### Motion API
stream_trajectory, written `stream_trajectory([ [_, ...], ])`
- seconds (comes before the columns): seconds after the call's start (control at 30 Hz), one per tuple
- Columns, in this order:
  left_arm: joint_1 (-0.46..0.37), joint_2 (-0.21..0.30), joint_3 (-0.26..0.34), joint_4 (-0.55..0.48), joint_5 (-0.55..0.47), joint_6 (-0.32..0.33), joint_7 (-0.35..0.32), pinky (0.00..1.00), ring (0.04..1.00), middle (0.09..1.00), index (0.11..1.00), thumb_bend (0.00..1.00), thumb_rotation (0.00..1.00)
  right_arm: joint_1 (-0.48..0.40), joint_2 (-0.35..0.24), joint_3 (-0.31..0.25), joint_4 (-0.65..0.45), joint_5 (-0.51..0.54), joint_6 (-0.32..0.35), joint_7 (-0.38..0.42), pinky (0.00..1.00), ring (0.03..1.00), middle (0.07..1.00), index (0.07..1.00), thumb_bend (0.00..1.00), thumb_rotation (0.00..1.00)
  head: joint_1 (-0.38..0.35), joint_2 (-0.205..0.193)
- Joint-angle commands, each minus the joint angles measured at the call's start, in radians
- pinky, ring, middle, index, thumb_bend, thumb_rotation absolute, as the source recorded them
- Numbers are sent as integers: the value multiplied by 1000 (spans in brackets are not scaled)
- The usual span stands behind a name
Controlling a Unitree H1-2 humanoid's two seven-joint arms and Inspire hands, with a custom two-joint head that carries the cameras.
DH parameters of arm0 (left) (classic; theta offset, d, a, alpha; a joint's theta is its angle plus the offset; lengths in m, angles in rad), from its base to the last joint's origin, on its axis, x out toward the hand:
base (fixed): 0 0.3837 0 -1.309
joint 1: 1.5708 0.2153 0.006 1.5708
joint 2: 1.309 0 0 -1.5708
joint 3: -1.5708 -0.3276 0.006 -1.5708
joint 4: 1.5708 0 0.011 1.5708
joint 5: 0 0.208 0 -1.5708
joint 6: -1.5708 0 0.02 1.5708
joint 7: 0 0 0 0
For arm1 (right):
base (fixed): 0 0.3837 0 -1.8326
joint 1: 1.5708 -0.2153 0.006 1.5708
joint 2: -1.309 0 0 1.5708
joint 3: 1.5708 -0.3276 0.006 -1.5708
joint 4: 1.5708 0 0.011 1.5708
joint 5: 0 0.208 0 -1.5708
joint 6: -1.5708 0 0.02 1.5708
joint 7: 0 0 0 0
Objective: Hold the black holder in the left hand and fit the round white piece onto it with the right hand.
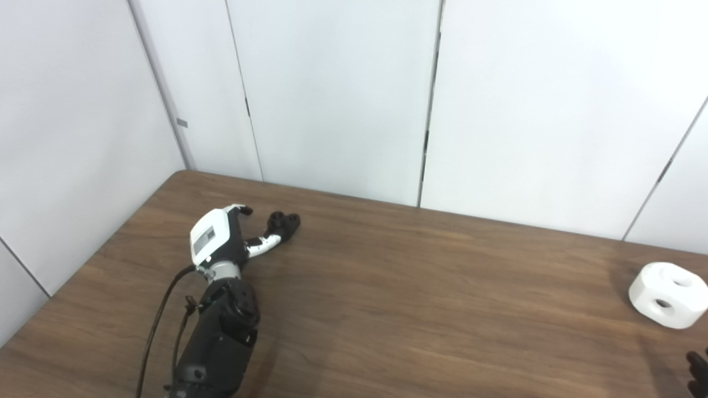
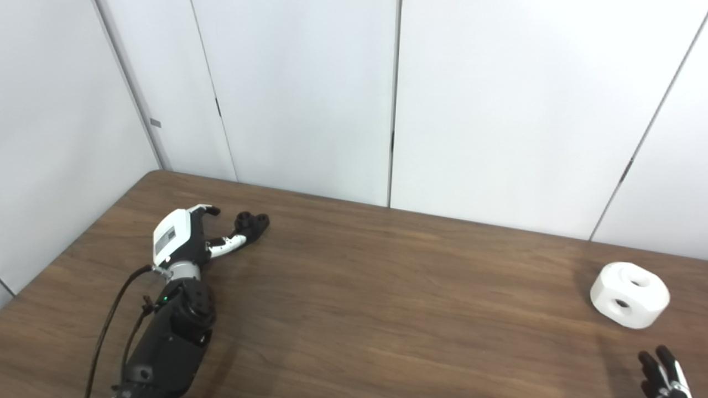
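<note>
I see the dark brown wood-grain counter running from the near edge to the white panelled wall at the far side. My left robot hand, with its white back plate and black fingers, is reached out over the far left part of the counter on its black forearm (a black cable loops alongside it). Its fingers are spread apart and its thumb lies just beside the small black holder, a knobbly dark piece sitting on the counter at the far left. I read this robot hand as open: the holder rests between the fingers and thumb, but I cannot tell whether anything is actually touching it, and nothing has closed around it.

The round white piece, a chunky white plastic disc with holes in its top and side, sits on the counter at the far right, well apart from the holder.

Of my right robot hand I only get a few black fingertips poking in at the near right corner, just near of the white piece and apart from it. They look splayed, but I cannot tell its state from so little.
</note>
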Motion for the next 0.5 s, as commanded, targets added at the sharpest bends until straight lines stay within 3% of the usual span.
stream_trajectory([
  [0.0, -57, 30, -1, -1, 28, 1, 4, 933, 916, 866, 723, 858, 347, 62, 46, 20, 38, 7, -8, -7, 1000, 989, 958, 983, 651, 1000, 1, 1],
  [0.47, -43, 7, -18, -21, 48, 1, -26, 934, 920, 867, 683, 860, 359, 60, 47, 15, 39, -8, -2, -10, 1000, 990, 960, 984, 658, 1000, -3, 6],
])
